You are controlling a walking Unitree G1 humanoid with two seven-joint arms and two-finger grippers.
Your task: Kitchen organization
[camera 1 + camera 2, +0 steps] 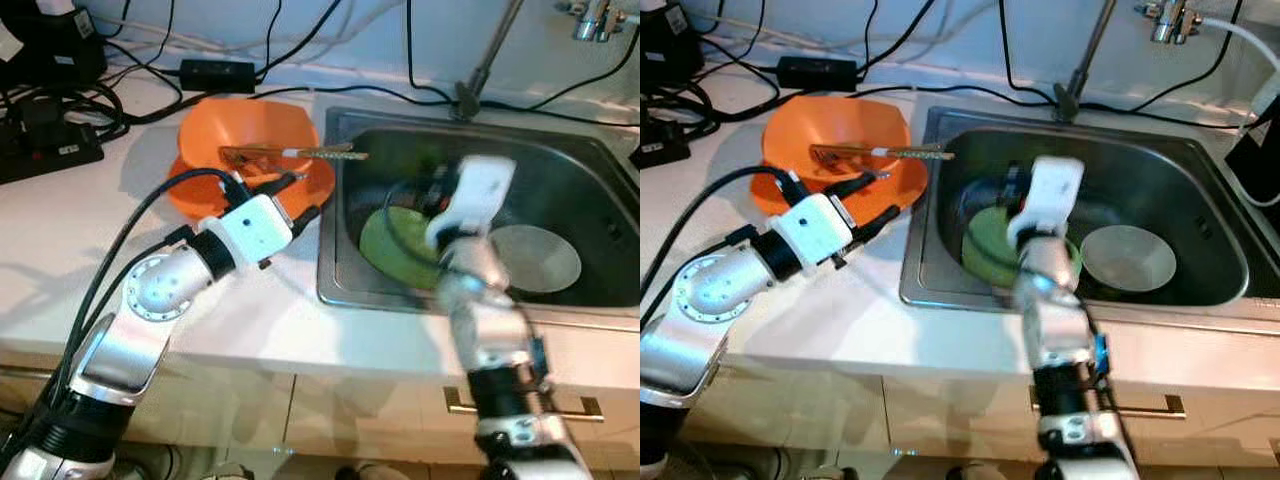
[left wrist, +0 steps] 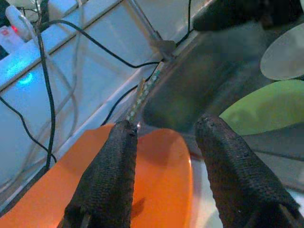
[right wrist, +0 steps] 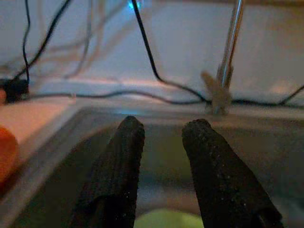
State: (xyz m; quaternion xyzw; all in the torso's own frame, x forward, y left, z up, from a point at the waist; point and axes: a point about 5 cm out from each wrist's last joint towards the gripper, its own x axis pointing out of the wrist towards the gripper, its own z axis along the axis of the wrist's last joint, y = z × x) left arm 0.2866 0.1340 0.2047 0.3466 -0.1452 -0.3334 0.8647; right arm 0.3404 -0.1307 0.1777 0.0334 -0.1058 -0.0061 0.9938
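On the far left of the counter [image 1: 250,320], black cables [image 1: 60,100] and a power strip [image 1: 45,150] are lying against the wall. Just right of them an orange bowl [image 1: 255,125] is sitting on an orange plate [image 1: 195,195], close beside the sink [image 1: 335,270]. A utensil [image 1: 290,153] with a patterned handle is lying across the bowl, its handle sticking out over the sink's edge. The left gripper [image 2: 164,137] is hovering over the near rim of the orange plate, its fingers [image 2: 114,161] spread apart and grasping nothing, pointing toward the sink. Inside the sink, a green plate [image 1: 990,245] is lying at the left of the basin, partly under the right arm, and a pale grey plate [image 1: 545,258] is lying just beside it to the right. The right gripper [image 3: 164,142] is held level over the sink above the green plate; its fingers [image 3: 121,161] are parted with nothing between them. Behind the basin a tap stem [image 1: 480,65] is rising from the back edge, with more cables running along the wall.
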